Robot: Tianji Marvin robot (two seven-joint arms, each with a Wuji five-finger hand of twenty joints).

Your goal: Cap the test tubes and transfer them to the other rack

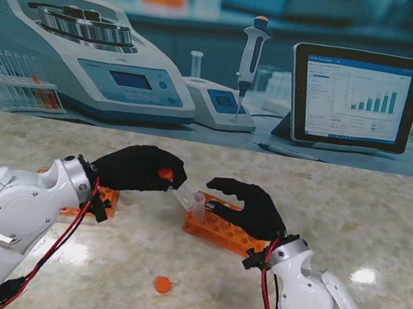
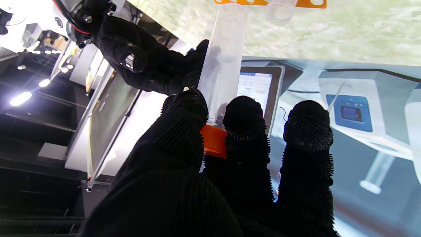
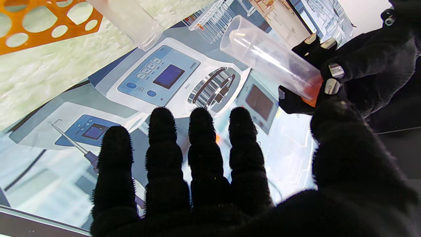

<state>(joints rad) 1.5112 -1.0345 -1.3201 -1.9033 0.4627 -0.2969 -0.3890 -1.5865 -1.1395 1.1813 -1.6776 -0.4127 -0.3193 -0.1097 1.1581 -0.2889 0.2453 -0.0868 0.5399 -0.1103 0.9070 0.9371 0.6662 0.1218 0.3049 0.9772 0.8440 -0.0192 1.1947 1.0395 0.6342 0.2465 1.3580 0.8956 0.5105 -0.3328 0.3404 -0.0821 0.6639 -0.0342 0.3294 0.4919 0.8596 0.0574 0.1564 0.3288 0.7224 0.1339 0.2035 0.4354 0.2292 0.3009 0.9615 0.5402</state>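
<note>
L hand (image 1: 138,167) pinched orange cap (image 2: 213,141) on clear plastic tube (image 1: 189,197), held tilted above marble-look table (image 1: 357,205), btwn both hands. R hand (image 1: 249,207) empty, fingers spread. Loose round cap (image 1: 162,284) lay nearer me; orange perforated rack (image 1: 218,232) beside R hand.

The white left arm is hiding part of the orange plastic rack (image 1: 104,202) behind it. The right hand (image 1: 249,207) is covering part of the other orange rack (image 1: 217,232).
</note>
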